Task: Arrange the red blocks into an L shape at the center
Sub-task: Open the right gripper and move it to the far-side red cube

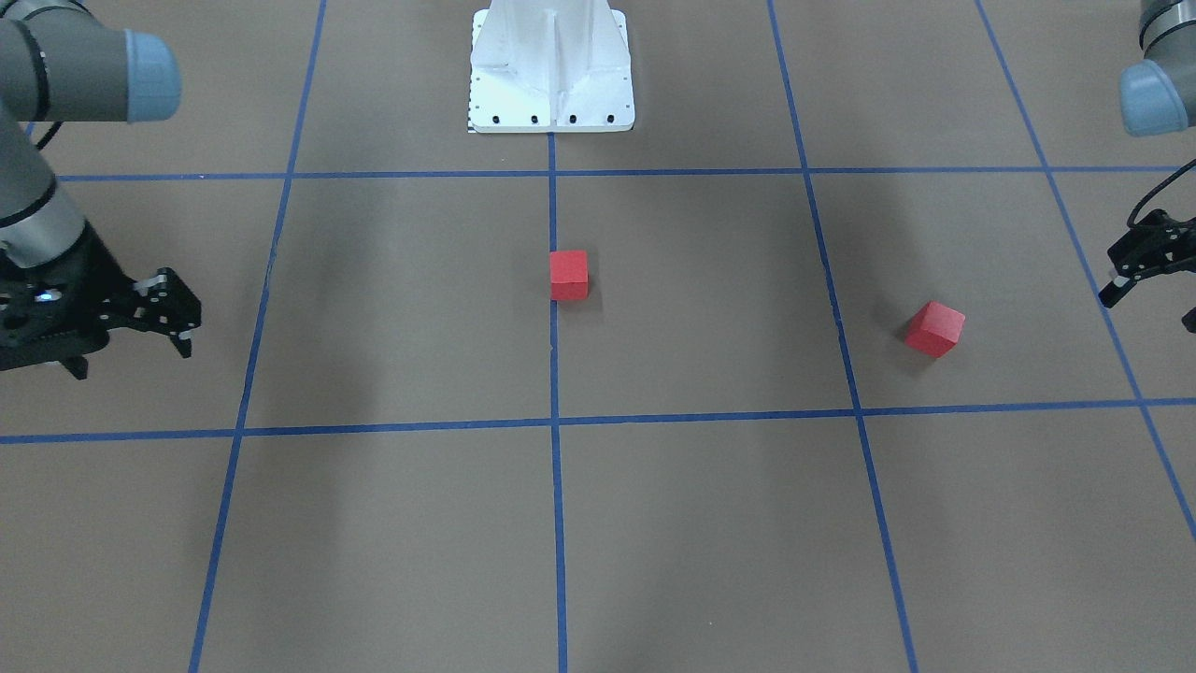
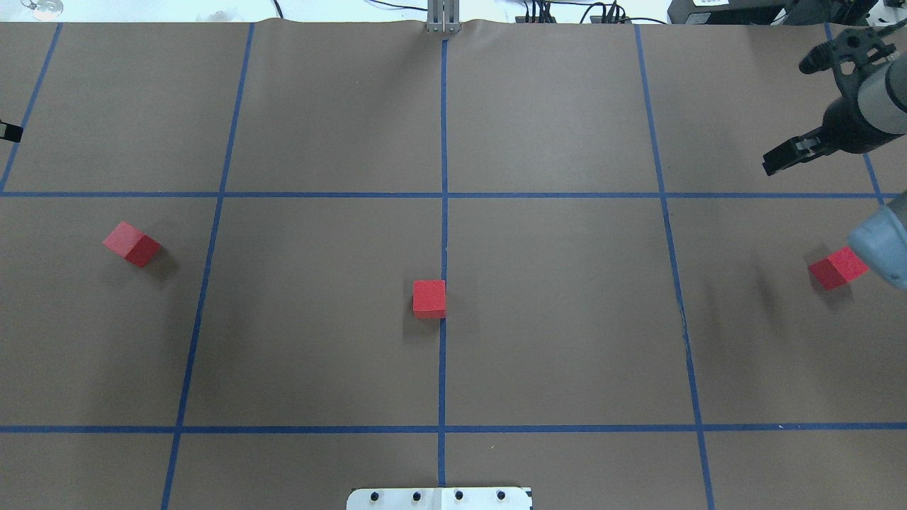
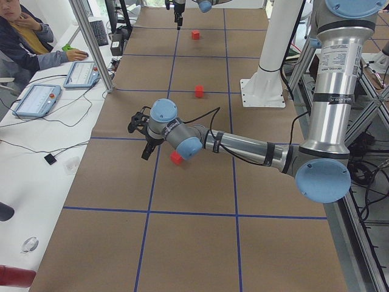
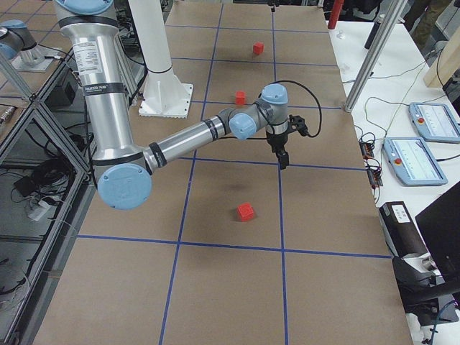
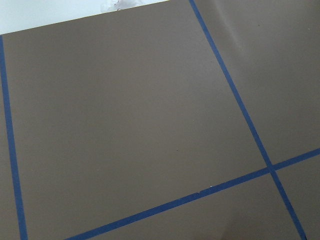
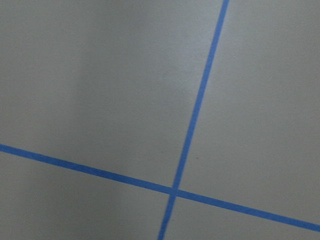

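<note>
Occlusions and crops on my side

The right-hand red block sits partly behind the blue-capped joint of my right arm in the overhead view. My left tool is only a black sliver at that view's left edge, and the front-facing view's edge clips it too. The left-hand red block is partly covered by my left wrist in the left side view. My right tool is too small there to read.

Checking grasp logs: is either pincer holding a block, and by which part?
Nothing is held: left pincer and right pincer are both open and empty. The three blocks lie loose, clear of both.
</note>
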`<state>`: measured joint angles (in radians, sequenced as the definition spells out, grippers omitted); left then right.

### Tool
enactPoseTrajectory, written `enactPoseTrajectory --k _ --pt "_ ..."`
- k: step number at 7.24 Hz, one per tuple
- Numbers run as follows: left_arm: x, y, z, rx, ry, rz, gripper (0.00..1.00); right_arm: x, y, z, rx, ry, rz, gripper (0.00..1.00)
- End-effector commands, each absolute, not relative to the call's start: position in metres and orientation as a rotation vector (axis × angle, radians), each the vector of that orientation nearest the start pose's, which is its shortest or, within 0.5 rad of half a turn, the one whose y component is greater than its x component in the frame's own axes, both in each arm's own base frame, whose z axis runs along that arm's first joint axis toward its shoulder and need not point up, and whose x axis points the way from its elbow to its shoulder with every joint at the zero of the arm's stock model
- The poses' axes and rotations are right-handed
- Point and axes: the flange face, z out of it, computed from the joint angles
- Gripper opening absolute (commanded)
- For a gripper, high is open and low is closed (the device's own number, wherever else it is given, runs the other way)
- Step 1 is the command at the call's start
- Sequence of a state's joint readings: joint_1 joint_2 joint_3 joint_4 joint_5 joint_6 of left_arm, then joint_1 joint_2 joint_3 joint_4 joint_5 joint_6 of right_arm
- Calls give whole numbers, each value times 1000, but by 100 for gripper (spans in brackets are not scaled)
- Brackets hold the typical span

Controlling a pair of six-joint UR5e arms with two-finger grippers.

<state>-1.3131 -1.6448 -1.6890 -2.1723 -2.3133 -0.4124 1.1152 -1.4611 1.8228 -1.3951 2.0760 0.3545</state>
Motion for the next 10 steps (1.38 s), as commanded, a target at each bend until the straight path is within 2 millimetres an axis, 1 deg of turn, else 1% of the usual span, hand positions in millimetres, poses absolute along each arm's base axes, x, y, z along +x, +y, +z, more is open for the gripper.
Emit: enactPoseTrajectory --k 1,2,3,4,5,6,8,9,10 --pt "76 -541 488 486 912 157 100 -137 -501 556 298 -662 -253 99" --pt "76 -541 487 488 912 159 100 -142 -504 582 278 -676 -260 100" --pt "76 -541 487 488 912 159 100 -144 -505 595 249 -678 -256 100" --pt "76 -541 487 492 910 162 100 -141 -500 609 231 -671 -254 100" --pt "76 -540 488 490 910 162 100 -141 -492 611 211 -701 -257 100" --pt "76 -540 488 492 910 164 100 -145 -487 610 201 -775 -278 100" --pt "76 -541 489 490 908 162 100 -148 -484 611 213 -799 -297 100" --pt "76 -541 489 489 907 163 100 -146 -483 617 208 -789 -294 100" --pt "77 -541 489 490 908 165 100 -148 -480 628 192 -778 -294 100"
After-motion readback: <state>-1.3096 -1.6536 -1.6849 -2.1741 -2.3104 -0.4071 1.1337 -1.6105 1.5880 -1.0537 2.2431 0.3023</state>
